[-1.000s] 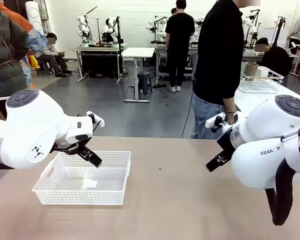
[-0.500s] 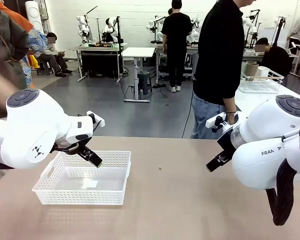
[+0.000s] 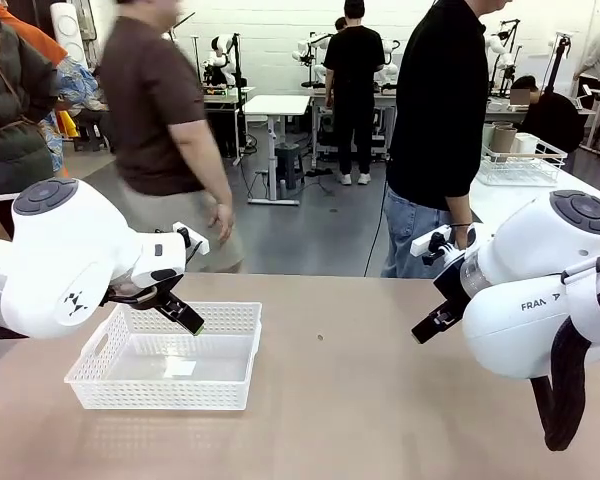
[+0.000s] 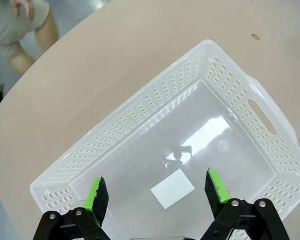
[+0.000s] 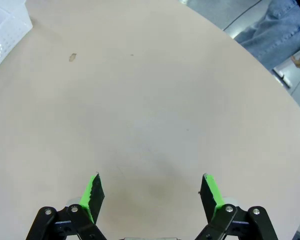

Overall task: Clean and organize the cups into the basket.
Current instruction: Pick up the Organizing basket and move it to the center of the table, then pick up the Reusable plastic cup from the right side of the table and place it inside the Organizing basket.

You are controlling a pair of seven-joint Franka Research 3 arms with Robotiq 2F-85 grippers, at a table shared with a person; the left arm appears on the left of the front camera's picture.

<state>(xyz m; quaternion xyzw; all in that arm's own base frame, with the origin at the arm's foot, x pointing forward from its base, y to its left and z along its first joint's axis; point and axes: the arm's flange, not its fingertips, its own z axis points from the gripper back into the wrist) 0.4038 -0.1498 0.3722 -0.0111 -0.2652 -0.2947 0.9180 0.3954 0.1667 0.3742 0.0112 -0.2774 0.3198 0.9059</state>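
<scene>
Tan table (image 3: 380, 420), busy workroom behind. Left gripper (image 4: 156, 190): jaws wide, holding nothing, hovering over empty white lattice basket (image 3: 160, 396) at table's left. Right gripper (image 5: 151, 192): jaws wide, empty, above table. Cups (image 3: 503, 138): apparently in wire basket (image 3: 525, 168), far right, close together. Likely light, stiff, smooth; grip across mid-body.

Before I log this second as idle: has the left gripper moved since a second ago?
No. The left gripper hangs at the same spot against the basket's far rim, jaws open.
</scene>
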